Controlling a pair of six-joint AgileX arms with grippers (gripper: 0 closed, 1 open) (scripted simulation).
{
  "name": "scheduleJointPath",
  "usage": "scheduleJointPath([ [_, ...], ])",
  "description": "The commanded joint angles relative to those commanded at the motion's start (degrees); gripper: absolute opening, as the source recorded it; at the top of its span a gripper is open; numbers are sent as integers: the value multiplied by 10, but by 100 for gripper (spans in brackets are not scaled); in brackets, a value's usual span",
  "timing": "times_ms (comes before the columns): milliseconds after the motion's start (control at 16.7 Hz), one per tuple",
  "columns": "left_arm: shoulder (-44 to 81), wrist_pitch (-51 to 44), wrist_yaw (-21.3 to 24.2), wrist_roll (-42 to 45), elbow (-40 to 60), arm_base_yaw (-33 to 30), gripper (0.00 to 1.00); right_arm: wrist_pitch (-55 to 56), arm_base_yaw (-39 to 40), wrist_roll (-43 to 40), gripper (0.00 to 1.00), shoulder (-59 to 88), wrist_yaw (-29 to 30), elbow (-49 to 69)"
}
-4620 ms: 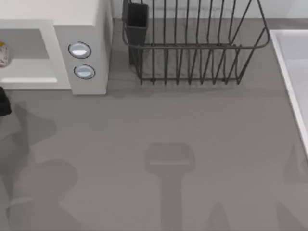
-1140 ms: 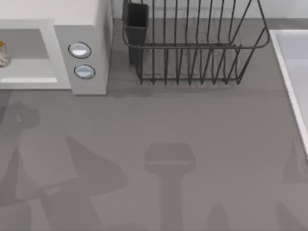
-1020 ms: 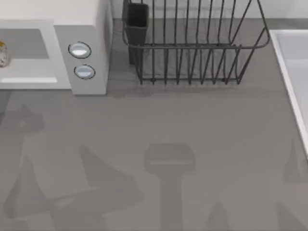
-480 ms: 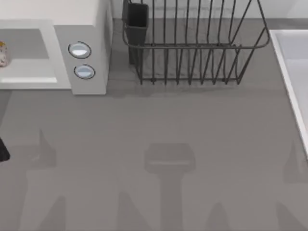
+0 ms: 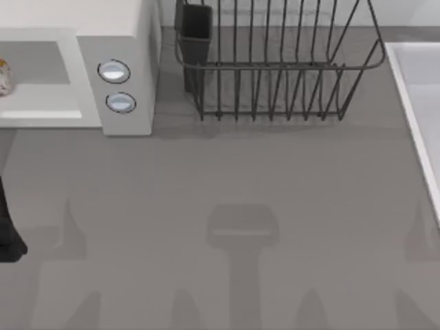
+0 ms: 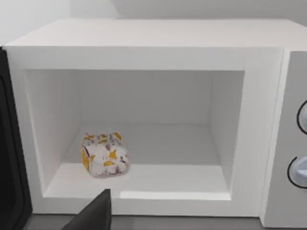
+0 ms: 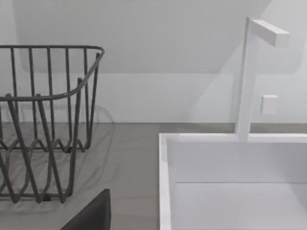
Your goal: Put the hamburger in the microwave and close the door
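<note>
Inside the microwave [image 6: 144,120], far left, the hamburger [image 6: 104,155] sits near the front, just inside the opening; whether the left gripper's [image 5: 8,230] fingers are apart or together, I cannot tell.

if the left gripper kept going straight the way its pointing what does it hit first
Probably the microwave: its open cavity lies straight ahead, with the hamburger on the floor inside. Depth is unclear; it might meet the front sill first.

Through my left wrist camera I am facing the microwave [image 6: 158,43], its cavity standing open. The hamburger [image 6: 104,155] is sitting on the cavity floor near the front corner, away from the knobs [image 6: 300,143].
</note>
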Motion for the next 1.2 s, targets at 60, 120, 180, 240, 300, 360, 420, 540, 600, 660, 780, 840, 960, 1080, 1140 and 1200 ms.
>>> scheduleJointPath([
  [60,0,0,0,0,0,0,100,0,0,0,100,0,0,0],
  [120,0,0,0,0,0,0,100,0,0,0,100,0,0,0],
  [180,0,0,0,0,0,0,100,0,0,0,100,0,0,0],
  [240,0,0,0,0,0,0,100,0,0,0,100,0,0,0],
  [300,0,0,0,0,0,0,92,0,0,0,100,0,0,0],
  [360,0,0,0,0,0,0,85,0,0,0,100,0,0,0],
  [420,0,0,0,0,0,0,77,0,0,0,100,0,0,0],
  [540,0,0,0,0,0,0,62,0,0,0,100,0,0,0],
  [600,0,0,0,0,0,0,55,0,0,0,100,0,0,0],
  [660,0,0,0,0,0,0,47,0,0,0,100,0,0,0],
  [780,0,0,0,0,0,0,32,0,0,0,100,0,0,0],
  [840,0,0,0,0,0,0,25,0,0,0,100,0,0,0],
  [960,0,0,0,0,0,0,10,0,0,0,100,0,0,0],
  [1080,0,0,0,0,0,0,0,0,0,0,100,0,0,0],
  [1140,0,0,0,0,0,0,0,0,0,0,100,0,0,0],
  [1200,0,0,0,0,0,0,0,0,0,0,100,0,0,0],
])
